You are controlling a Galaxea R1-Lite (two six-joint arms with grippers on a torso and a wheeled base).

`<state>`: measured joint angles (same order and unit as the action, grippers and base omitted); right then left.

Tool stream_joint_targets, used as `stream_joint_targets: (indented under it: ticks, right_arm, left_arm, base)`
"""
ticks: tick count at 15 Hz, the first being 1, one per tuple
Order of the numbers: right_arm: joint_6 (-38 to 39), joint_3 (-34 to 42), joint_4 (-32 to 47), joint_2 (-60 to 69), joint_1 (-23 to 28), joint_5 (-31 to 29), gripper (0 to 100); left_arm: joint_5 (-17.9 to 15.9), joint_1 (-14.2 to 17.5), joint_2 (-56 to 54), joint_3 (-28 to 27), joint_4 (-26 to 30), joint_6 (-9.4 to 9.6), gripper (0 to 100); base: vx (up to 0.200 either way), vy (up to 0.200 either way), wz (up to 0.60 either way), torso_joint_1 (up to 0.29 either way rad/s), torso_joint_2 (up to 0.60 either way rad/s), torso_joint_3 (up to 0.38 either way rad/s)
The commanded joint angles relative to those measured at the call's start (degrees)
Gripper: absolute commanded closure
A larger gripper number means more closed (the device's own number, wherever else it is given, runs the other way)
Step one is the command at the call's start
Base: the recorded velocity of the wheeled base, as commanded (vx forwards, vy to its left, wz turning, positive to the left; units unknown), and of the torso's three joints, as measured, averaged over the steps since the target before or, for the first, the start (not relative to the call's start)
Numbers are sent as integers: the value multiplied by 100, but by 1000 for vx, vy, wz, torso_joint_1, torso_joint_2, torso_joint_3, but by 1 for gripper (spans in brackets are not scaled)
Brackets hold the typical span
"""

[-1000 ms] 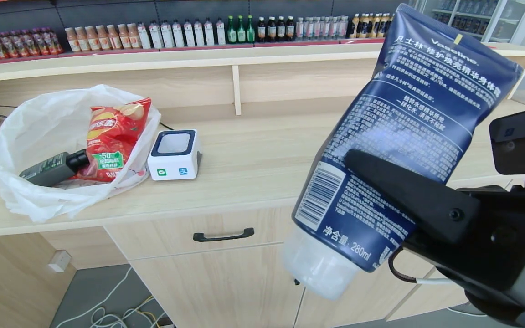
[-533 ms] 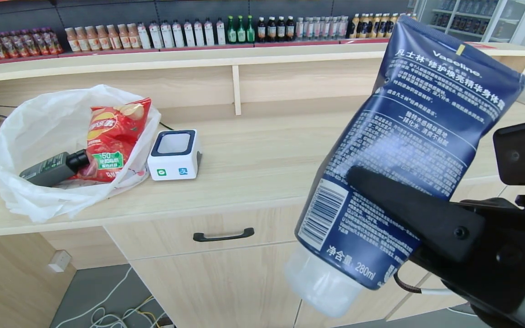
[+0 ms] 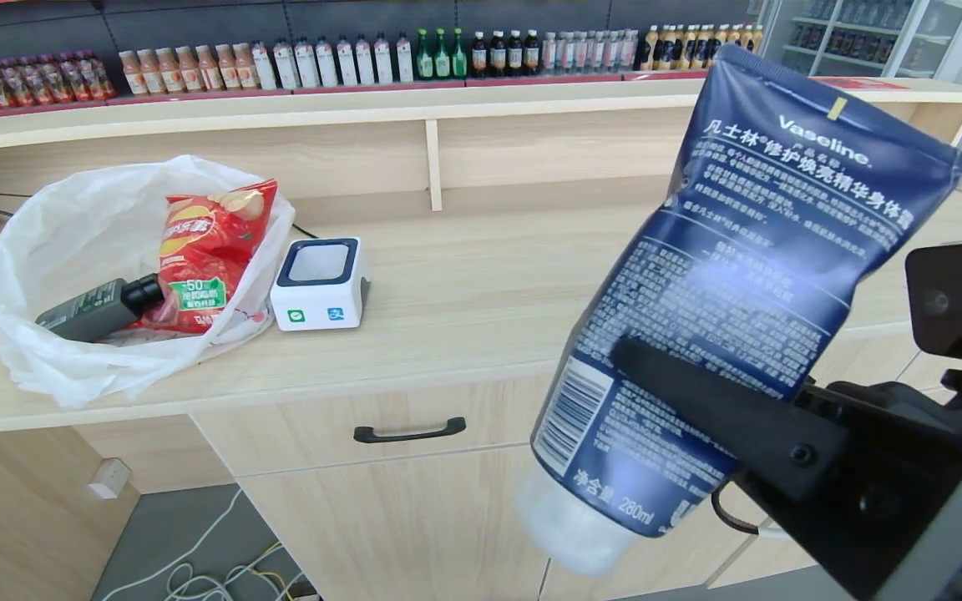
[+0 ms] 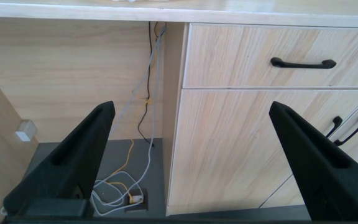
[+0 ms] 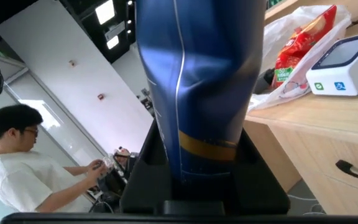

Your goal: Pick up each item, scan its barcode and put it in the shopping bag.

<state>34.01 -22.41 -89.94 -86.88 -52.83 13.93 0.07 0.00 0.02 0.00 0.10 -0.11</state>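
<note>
My right gripper (image 3: 644, 371) is shut on a dark blue lotion tube (image 3: 748, 275), held tilted in the air to the right of the counter, cap down, its barcode (image 3: 571, 411) facing the head camera. In the right wrist view the tube (image 5: 197, 81) stands between the two black fingers (image 5: 148, 155). A white scanner (image 3: 318, 284) sits on the counter beside a white shopping bag (image 3: 72, 242), which holds a red chip bag (image 3: 205, 250) and a dark bottle (image 3: 101, 309). My left gripper (image 4: 191, 155) is open, above counter height in front of the cabinet, holding nothing.
The wooden counter (image 3: 464, 292) has bare room between the scanner and the tube. A raised shelf with several drink bottles (image 3: 364, 58) runs along the back. Below are a drawer with a black handle (image 3: 410, 432) and cables on the floor (image 3: 197, 576).
The right gripper and the tube have sunk a little and shifted slightly left. The bag, scanner and left arm have not moved.
</note>
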Motion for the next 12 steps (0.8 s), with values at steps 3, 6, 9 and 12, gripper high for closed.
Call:
stream_joint_targets:
  ticks: [3, 6, 9, 12]
  right_arm:
    - [-721, -1, -6, -452, 195, -31, 100]
    - [-1854, 114, -6, -760, 467, -110, 100]
    - [-2830, 17, -6, -822, 441, -1305, 100]
    - [-3445, 131, -6, -716, 423, -2070, 100]
  left_arm:
    - [1, 0, -2, 0, -1, -7, 0]
    - [1, 0, -2, 0, -1, -7, 0]
    - [1, -9, -2, 0, -1, -7, 0]
    - [1, 0, -2, 0, -1, -7, 0]
  base:
    - [0, 0, 0, 0, 0, 0]
    - [0, 0, 0, 0, 0, 0]
    - [0, 0, 0, 0, 0, 0]
    - [0, 0, 0, 0, 0, 0]
